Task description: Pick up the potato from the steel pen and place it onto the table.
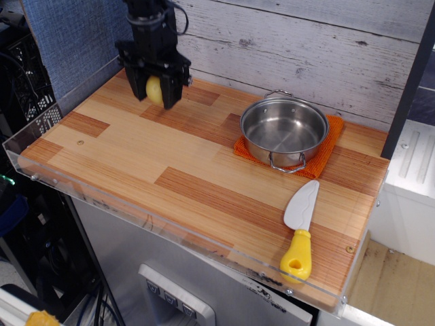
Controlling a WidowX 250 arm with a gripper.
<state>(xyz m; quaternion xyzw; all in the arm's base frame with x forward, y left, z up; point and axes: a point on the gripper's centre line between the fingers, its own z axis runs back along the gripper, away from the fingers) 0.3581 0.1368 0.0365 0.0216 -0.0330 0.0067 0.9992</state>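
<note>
My black gripper (155, 94) is shut on the pale-yellow potato (155, 89) and holds it just above the back left part of the wooden table (170, 170). The steel pan (284, 130) stands empty on its orange mat at the back right, well apart from the gripper. Whether the potato touches the tabletop cannot be told.
An orange woven mat (328, 151) lies under the pan. A white toy knife with a yellow handle (299, 231) lies near the front right edge. A clear acrylic rim (136, 216) runs along the front and left edges. A grey plank wall stands behind.
</note>
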